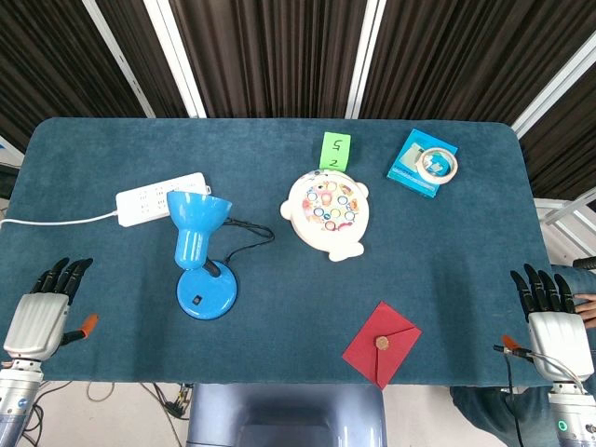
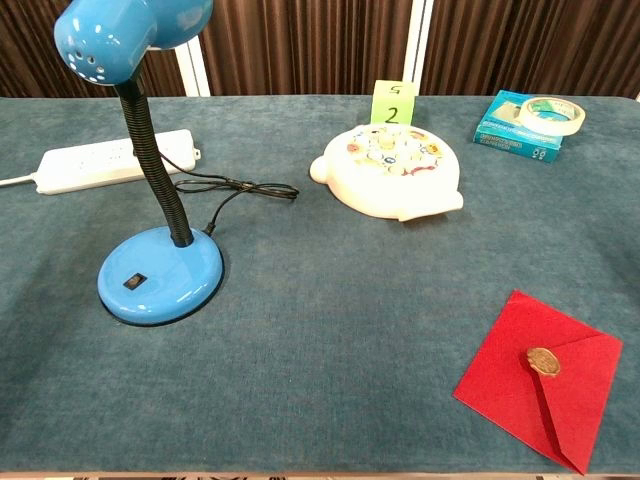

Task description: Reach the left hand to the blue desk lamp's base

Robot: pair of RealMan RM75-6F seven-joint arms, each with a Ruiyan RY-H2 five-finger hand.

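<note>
The blue desk lamp stands left of the table's middle, its round base (image 1: 207, 293) (image 2: 160, 275) flat on the cloth and its shade (image 1: 195, 223) (image 2: 128, 32) raised on a black neck. My left hand (image 1: 42, 312) lies at the table's near left edge, fingers straight and apart, holding nothing, well to the left of the base. Over at the near right edge my right hand (image 1: 551, 312) rests the same way, empty. Neither hand shows in the chest view.
A white power strip (image 1: 158, 197) lies behind the lamp, its white cord running off to the left. A white round toy (image 1: 328, 212), a green number block (image 1: 334, 151), a blue box with a tape roll (image 1: 423, 163) and a red envelope (image 1: 381, 343) lie to the right.
</note>
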